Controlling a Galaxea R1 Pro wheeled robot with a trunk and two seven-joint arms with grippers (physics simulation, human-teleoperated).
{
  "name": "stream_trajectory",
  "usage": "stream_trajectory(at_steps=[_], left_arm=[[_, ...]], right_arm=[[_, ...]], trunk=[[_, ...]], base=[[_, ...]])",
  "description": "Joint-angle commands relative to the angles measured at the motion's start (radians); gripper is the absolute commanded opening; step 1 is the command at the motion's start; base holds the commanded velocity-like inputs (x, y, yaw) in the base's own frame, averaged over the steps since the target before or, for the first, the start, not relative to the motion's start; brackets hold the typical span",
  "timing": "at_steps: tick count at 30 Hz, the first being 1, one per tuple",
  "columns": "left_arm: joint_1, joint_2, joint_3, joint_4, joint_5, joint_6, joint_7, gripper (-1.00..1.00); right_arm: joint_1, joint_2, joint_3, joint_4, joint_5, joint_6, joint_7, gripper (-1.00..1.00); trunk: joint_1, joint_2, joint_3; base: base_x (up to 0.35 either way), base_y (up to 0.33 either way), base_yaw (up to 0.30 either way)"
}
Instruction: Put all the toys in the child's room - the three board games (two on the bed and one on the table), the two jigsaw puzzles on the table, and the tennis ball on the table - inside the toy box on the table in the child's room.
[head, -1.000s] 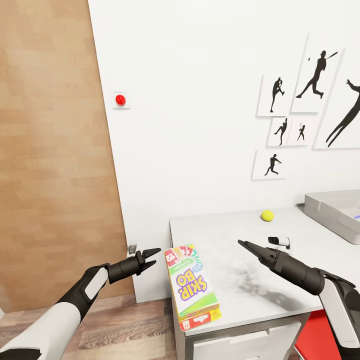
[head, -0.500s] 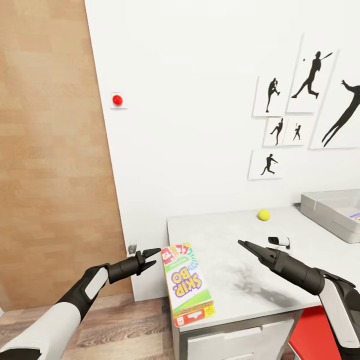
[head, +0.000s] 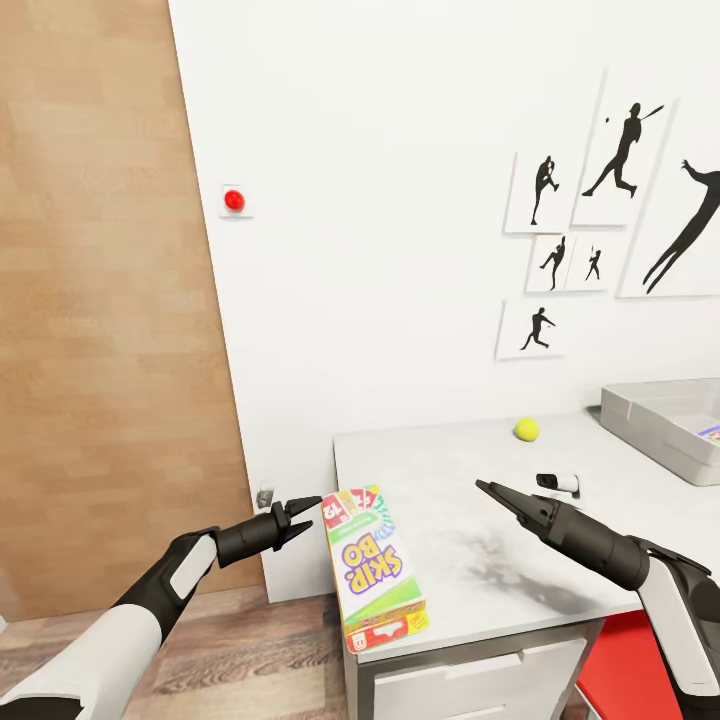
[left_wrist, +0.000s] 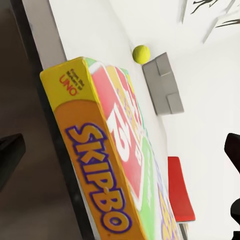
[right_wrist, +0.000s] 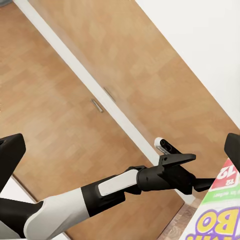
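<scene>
On the near left corner of the table (head: 470, 470), the board game (head: 372, 568) is lying flat, its near end just short of the edge. It looks light, stiff and smooth, so pinching across its long side edges seems safest. Just left of it, the left gripper (head: 300, 515) is hovering, empty, jaws seemingly parted; the right gripper (head: 492, 492) is hanging narrow above the tabletop. Farther right, the tennis ball (head: 527, 430) and toy box (head: 650, 420) are waiting. Since half a second ago nothing is shifting.
</scene>
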Motion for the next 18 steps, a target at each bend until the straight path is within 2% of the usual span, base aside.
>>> stream_trajectory(at_steps=[1, 18], left_arm=[[-0.001, 0.001, -0.004, 0.000, 0.009, 0.006, 0.001, 1.00], [-0.001, 0.002, -0.003, 0.000, 0.009, 0.007, 0.001, 1.00]], right_arm=[[-0.001, 0.000, 0.000, 0.000, -0.002, 0.005, 0.001, 1.00], [-0.001, 0.000, 0.000, 0.000, 0.002, 0.004, 0.001, 1.00]], trunk=[[0.000, -0.001, -0.001], [0.000, -0.001, -0.001]], base=[[0.000, 0.000, 0.000], [0.000, -0.009, 0.000]])
